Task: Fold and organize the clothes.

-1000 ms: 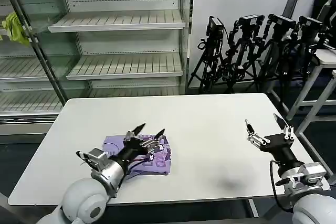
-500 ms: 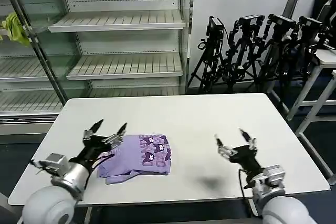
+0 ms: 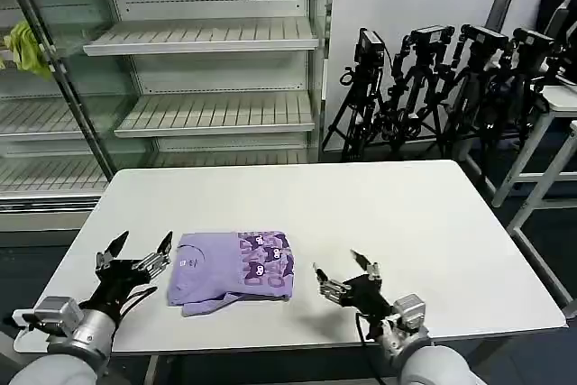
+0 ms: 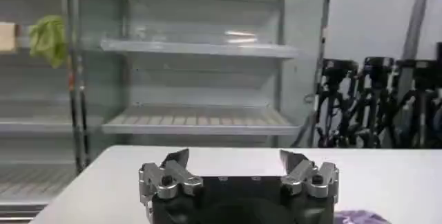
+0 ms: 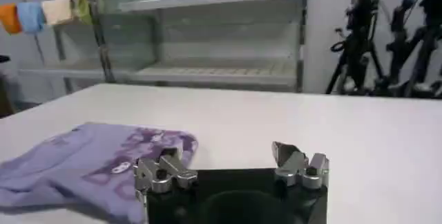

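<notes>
Lab: bare shelving point(image 3: 203, 38), camera tripods point(image 3: 433, 87)

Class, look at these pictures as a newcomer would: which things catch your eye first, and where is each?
A folded lavender T-shirt with a dark cartoon print lies on the white table, toward its near left. The left gripper is open just left of it, the right gripper open just right of it; neither touches it.

T-shirt point(image 3: 236, 268) on table point(image 3: 406, 223), between left gripper point(image 3: 135, 253), right gripper point(image 3: 345, 273).
</notes>
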Action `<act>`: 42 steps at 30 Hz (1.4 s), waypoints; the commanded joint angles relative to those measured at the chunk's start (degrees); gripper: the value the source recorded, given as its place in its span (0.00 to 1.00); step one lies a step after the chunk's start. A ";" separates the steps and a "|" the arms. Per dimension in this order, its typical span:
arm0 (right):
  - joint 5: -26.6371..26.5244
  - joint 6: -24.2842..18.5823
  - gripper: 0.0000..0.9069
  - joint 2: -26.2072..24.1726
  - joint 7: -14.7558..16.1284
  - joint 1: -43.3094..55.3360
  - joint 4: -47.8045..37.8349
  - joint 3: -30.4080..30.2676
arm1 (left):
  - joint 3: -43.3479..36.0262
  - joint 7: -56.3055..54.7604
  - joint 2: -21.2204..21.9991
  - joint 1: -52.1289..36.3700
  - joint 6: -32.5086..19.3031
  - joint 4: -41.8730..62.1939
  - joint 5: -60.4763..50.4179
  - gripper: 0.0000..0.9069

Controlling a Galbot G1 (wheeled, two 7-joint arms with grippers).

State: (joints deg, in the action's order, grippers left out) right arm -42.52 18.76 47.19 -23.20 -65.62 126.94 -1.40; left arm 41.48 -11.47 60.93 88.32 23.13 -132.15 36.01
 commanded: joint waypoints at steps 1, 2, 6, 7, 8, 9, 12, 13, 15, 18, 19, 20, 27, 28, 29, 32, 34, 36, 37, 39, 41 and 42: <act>-3.51 0.31 1.00 4.43 -1.12 9.10 -5.51 -9.69 | 3.33 0.37 3.98 4.08 -0.30 -0.35 -3.55 1.00; -3.70 0.06 1.00 5.36 -1.11 10.07 -6.52 -10.10 | 3.31 0.43 4.25 4.18 -0.33 -0.35 -3.60 1.00; -4.09 -0.10 1.00 8.71 -1.17 11.82 -9.50 -10.54 | 3.36 0.67 4.75 4.65 -0.66 -0.33 -4.07 1.00; -4.22 -0.08 1.00 9.39 -1.18 12.01 -9.93 -10.55 | 3.38 0.69 4.79 4.65 -0.69 -0.34 -4.11 1.00; -4.37 -0.06 0.99 10.10 -1.17 12.20 -10.77 -10.58 | 3.41 0.68 4.81 4.68 -0.71 -0.37 -4.09 1.00; -4.39 -0.04 0.99 11.45 -1.19 12.43 -11.78 -10.71 | 3.44 0.71 4.81 4.70 -0.72 -0.37 -4.11 1.00; -4.42 -0.05 0.98 14.17 -1.18 12.45 -14.11 -10.77 | 3.43 0.75 4.92 4.68 -0.75 -0.47 -4.13 1.00; -4.41 -0.04 0.98 14.94 -1.25 12.32 -14.91 -10.86 | 3.38 0.77 4.94 4.71 -0.75 -0.45 -4.17 1.00; -4.39 -0.08 0.98 16.44 -1.23 12.04 -16.10 -11.00 | 3.36 0.81 4.92 4.83 -0.85 -0.36 -4.30 1.00; -4.40 -0.08 0.98 17.92 -1.26 11.82 -17.32 -11.34 | 3.52 0.89 4.89 5.04 -0.98 -0.36 -4.28 1.00; -4.40 -0.08 0.98 18.20 -1.25 11.82 -17.63 -11.48 | 3.55 0.94 4.82 5.10 -1.02 -0.36 -4.30 1.00; -4.40 -0.08 0.98 18.20 -1.25 11.82 -17.63 -11.48 | 3.61 0.97 4.84 5.13 -1.07 -0.35 -4.32 1.00; -4.49 -0.10 0.70 19.95 -1.13 11.57 -18.68 -11.47 | 3.75 1.11 5.00 5.45 -1.49 -0.37 -4.41 1.00; -4.51 -0.10 0.64 20.00 -1.07 11.45 -18.66 -11.37 | 3.77 1.12 5.10 5.51 -1.53 -0.43 -4.41 1.00; -4.50 -0.12 0.61 20.08 -0.99 11.31 -18.67 -11.26 | 3.75 1.14 5.18 5.54 -1.62 -0.46 -4.43 0.99; -4.51 -0.16 0.47 20.37 -0.88 10.63 -18.82 -10.82 | 3.71 1.15 5.36 5.43 -1.73 -0.47 -4.45 0.99; -4.51 -0.19 0.31 20.50 -0.84 10.25 -18.90 -10.55 | 3.65 1.16 5.39 5.40 -1.73 -0.49 -4.43 0.98; -4.50 -0.25 0.23 20.87 -0.74 9.34 -18.94 -9.92 | 3.74 1.19 5.40 5.40 -1.77 -0.56 -4.40 0.98; -4.50 -0.28 0.21 20.93 -0.68 9.15 -18.92 -9.78 | 3.81 1.22 5.39 5.41 -1.79 -0.54 -4.40 0.98; -4.44 -0.34 0.14 21.10 -0.56 8.45 -18.89 -9.39 | 3.98 1.21 5.35 5.43 -1.82 -0.56 -4.32 0.98; -4.29 -0.54 0.00 21.16 -0.46 7.94 -18.85 -9.14 | 4.06 1.24 5.29 5.49 -1.88 -0.55 -4.34 0.98; -4.28 -0.56 0.00 21.11 -0.43 7.58 -18.69 -8.93 | 4.08 1.24 5.25 5.50 -1.90 -0.53 -4.34 0.98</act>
State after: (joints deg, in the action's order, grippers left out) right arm -46.82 18.32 67.11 -23.71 -56.34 108.99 -11.02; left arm 45.47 -10.27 66.16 93.66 21.26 -132.67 31.73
